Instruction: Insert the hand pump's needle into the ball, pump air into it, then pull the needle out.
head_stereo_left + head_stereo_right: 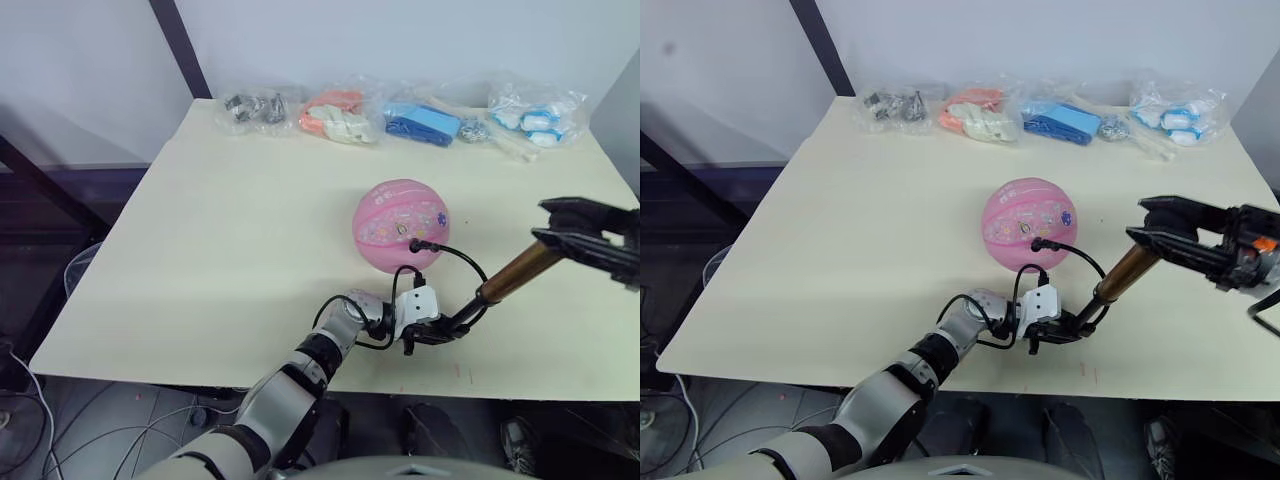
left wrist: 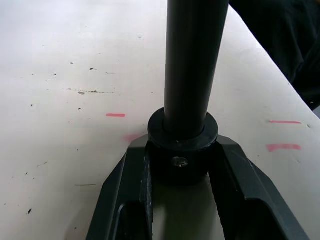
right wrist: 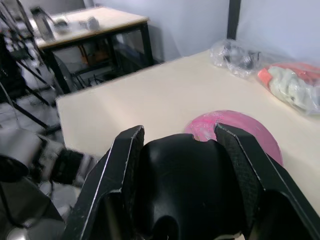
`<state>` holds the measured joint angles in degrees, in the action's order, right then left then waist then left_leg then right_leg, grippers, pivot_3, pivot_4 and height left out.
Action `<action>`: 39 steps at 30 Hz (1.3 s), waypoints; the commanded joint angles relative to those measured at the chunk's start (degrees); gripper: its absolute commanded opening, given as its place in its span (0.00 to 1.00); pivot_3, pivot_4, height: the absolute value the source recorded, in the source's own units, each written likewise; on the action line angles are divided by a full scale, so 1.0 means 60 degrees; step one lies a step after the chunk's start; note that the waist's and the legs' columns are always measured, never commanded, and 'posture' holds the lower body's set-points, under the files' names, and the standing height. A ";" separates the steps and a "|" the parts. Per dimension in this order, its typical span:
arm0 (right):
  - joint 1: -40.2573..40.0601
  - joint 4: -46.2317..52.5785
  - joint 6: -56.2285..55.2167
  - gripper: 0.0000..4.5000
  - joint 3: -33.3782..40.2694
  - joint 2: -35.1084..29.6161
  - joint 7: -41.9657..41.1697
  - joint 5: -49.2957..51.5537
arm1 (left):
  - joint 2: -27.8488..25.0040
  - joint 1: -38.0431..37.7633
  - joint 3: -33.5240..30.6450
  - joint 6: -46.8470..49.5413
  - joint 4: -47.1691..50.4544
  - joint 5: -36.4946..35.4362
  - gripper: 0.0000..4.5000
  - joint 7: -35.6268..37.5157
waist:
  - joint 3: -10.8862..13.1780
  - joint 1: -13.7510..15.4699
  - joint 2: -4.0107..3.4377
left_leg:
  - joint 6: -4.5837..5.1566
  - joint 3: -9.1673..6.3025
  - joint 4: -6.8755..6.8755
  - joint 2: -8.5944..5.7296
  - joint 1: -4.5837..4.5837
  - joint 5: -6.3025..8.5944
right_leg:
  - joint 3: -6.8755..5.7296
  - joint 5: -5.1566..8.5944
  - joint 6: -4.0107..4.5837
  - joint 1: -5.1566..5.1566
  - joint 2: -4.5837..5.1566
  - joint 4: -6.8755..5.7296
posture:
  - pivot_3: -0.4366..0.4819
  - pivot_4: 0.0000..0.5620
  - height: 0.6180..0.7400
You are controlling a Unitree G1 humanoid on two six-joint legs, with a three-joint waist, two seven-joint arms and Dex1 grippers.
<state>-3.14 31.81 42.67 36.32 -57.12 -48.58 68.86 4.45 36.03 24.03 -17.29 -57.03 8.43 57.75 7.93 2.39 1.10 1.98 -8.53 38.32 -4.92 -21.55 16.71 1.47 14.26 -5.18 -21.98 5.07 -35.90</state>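
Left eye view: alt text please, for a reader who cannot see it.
The needle sits in the pink ball on a cream table; the left gripper clamps the hand pump at its base, the right gripper its handle. Clear bags line the far edge.

Even, diffuse light falls from overhead and slightly behind, leaving the cream rectangular tabletop (image 1: 250,230) bright and free of harsh glare. The round pink rubber ball with cartoon prints (image 1: 400,224) casts only a soft, short shadow toward the near edge. Below the table the floor sits dim (cables there are barely legible). The clear crinkled plastic bags (image 1: 400,112) along the far edge catch small white highlights. In the left wrist view the slim dark pump cylinder (image 2: 192,65) is close and soft-focused; the right wrist view's background looks blurred and washed.
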 commanded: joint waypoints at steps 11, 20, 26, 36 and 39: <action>-0.1112 0.0116 -0.1980 0.39 -0.3448 0.1900 -0.0143 -0.3487 | -0.0221 -0.0422 -0.0215 0.0409 -0.0738 0.0107 0.24 -0.0023 | -0.0035 -0.0048 -0.0031 | -0.0002 0.0010 -0.0020 0.0005 0.0075 0.0001 | 0.0014 0.0000 -0.0008 0.0044 -0.0015 -0.0001 | 0.48 0.27 1.00; -0.1403 -0.0250 -0.3059 0.39 -0.4336 0.2569 -0.0153 -0.4772 | -0.0180 -0.0426 -0.0216 0.0419 -0.0743 0.0107 0.24 0.0129 | -0.0041 -0.0057 -0.0042 | -0.0002 0.0010 -0.0021 0.0005 0.0091 0.0002 | 0.0017 0.0001 -0.0009 0.0056 -0.0018 -0.0001 | 0.48 0.27 1.00; -0.1152 0.0183 -0.2384 0.39 -0.2893 0.1850 -0.0277 -0.3504 | -0.0188 -0.0355 -0.0305 0.0424 -0.0821 0.0097 0.24 0.0031 | -0.0030 -0.0041 -0.0054 | -0.0002 0.0009 -0.0021 0.0003 0.0088 0.0002 | 0.0016 0.0000 -0.0007 0.0055 -0.0017 -0.0001 | 0.48 0.27 1.00; -0.0024 0.0443 -0.0841 0.39 -0.0059 0.0232 -0.0074 -0.0459 | -0.0155 -0.0204 -0.0160 0.0550 -0.0975 0.0245 0.24 -0.0112 | 0.0047 -0.0007 -0.0087 | 0.0000 0.0006 -0.0009 -0.0010 0.0044 0.0000 | 0.0013 -0.0002 -0.0007 0.0039 -0.0001 0.0000 | 0.48 0.27 1.00; 0.0353 0.0266 -0.0457 0.39 0.0525 -0.0190 0.0045 0.0193 | -0.0154 -0.0200 -0.0144 0.0551 -0.0982 0.0233 0.24 -0.0096 | 0.0054 -0.0012 -0.0083 | 0.0001 0.0011 -0.0004 -0.0010 0.0041 0.0000 | 0.0016 -0.0002 -0.0007 0.0038 0.0002 0.0000 | 0.48 0.27 1.00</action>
<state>-3.33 32.62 40.24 33.69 -56.85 -48.73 66.27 5.12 36.75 22.57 -16.81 -57.97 7.65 58.44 8.25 2.32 0.60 1.98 -8.47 38.30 -4.99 -21.31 16.71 1.56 14.25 -5.22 -21.75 5.08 -35.90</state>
